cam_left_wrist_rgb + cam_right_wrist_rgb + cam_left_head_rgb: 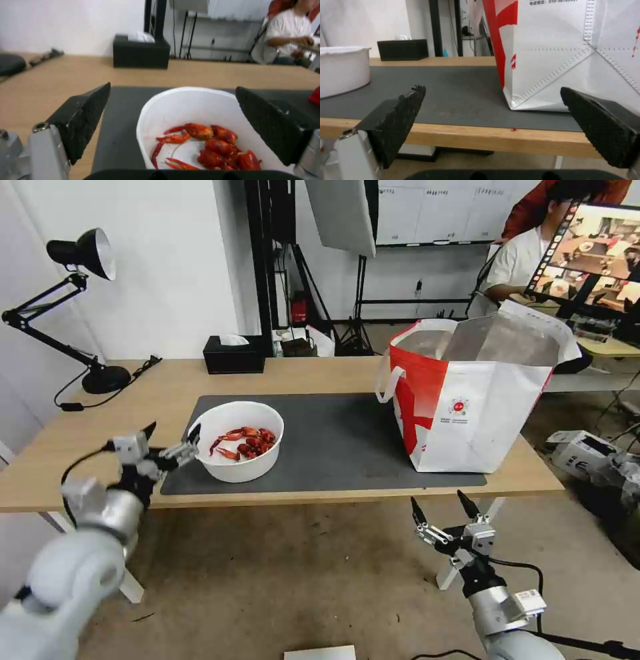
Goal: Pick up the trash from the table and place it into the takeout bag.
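Note:
A white round bowl [237,441] [196,117] [340,70] holding red crayfish shells [243,441] [213,147] sits on the left part of the dark grey mat [333,440] on the light-wood table [133,407]. My left gripper [172,437] [173,120] hovers open just left of the bowl's rim, its fingers spread wider than the near rim. The white takeout bag [473,400] [573,55] with a red side panel stands open on the mat's right end. My right gripper [443,509] [493,117] is open, just above table height and in front of the table edge, in front of the bag.
A black tissue box [233,355] [140,51] stands at the table's back edge, and a black desk lamp [80,313] at the far left. A white box [577,447] lies on the floor to the right. A seated person is behind the bag.

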### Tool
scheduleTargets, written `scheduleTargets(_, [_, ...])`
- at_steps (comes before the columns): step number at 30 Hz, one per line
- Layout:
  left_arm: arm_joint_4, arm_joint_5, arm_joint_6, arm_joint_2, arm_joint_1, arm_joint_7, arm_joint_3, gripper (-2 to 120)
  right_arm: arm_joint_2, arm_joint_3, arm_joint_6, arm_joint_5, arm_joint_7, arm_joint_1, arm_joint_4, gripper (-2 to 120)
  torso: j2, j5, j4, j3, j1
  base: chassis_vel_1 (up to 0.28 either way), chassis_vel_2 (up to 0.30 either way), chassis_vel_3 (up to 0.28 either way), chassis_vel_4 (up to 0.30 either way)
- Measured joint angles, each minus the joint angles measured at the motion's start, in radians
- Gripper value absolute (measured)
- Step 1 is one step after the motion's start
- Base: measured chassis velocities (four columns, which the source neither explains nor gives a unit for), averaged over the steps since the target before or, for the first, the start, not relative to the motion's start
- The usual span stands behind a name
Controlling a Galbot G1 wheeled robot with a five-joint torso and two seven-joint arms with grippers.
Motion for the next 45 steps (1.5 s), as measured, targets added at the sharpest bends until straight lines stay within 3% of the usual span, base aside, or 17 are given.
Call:
scheduleTargets(1, [0.013, -0.037, 0.053, 0.015, -0.035, -0.016, 0.012, 100, 0.000, 0.000, 0.000, 0.000, 0.000, 0.000, 0.000, 100, 0.000, -0.0002, 0.0000, 0.000, 0.000, 0.000, 0.000, 0.000, 0.000])
scheduleTargets(2, [0.013, -0.037, 0.053, 0.015, -0.035, -0.016, 0.012, 100, 0.000, 0.000, 0.000, 0.000, 0.000, 0.000, 0.000, 100, 0.000, -0.0002, 0.0000, 0.000, 0.000, 0.000, 0.000, 0.000, 0.000])
scheduleTargets(5, [0.065, -0.235, 0.262, 0.056, -0.166, -0.125, 0.072, 100, 0.000, 0.000, 0.000, 0.000, 0.000, 0.000, 0.000, 100, 0.000, -0.0003, 0.0001, 0.000, 0.000, 0.000, 0.000, 0.000, 0.000])
scheduleTargets(9, [0.089, -0.282, 0.315, 0.062, -0.216, -0.156, 0.100, 100, 0.000, 0.000, 0.000, 0.000, 0.000, 0.000, 0.000, 100, 0.000, 0.0001, 0.0000, 0.000, 0.000, 0.000, 0.000, 0.000, 0.000])
scheduleTargets(12, [0.135, -0.344, 0.389, 0.061, -0.295, -0.216, 0.152, 100, 0.000, 0.000, 0.000, 0.001, 0.000, 0.001, 0.001, 100, 0.000, 0.0000, 0.0001, 0.000, 0.000, 0.000, 0.000, 0.000, 0.000])
scheduleTargets(17, [0.166, -0.380, 0.397, 0.056, -0.324, -0.257, 0.181, 100, 0.000, 0.000, 0.000, 0.001, 0.000, 0.001, 0.001, 100, 0.000, 0.0000, 0.0001, 0.000, 0.000, 0.000, 0.000, 0.000, 0.000])
scheduleTargets(30, [0.199, -0.406, 0.390, 0.040, -0.325, -0.287, 0.205, 100, 0.000, 0.000, 0.000, 0.001, 0.000, 0.001, 0.001, 100, 0.000, 0.0000, 0.0001, 0.000, 0.000, 0.000, 0.000, 0.000, 0.000])
scheduleTargets(34, [0.202, -0.460, 0.388, 0.035, -0.325, -0.347, 0.211, 87, 0.000, 0.000, 0.000, 0.001, 0.000, 0.001, 0.001, 100, 0.000, 0.0000, 0.0001, 0.000, 0.000, 0.000, 0.000, 0.000, 0.000])
scheduleTargets(40, [0.203, -0.480, 0.386, 0.035, -0.327, -0.363, 0.212, 71, 0.000, 0.000, 0.000, 0.001, 0.000, 0.001, 0.001, 100, 0.000, 0.0000, 0.0001, 0.000, 0.000, 0.000, 0.000, 0.000, 0.000])
scheduleTargets(45, [0.203, -0.504, 0.385, 0.038, -0.327, -0.375, 0.209, 49, 0.000, 0.000, 0.000, 0.001, 0.000, 0.001, 0.001, 100, 0.000, 0.0000, 0.0001, 0.000, 0.000, 0.000, 0.000, 0.000, 0.000])
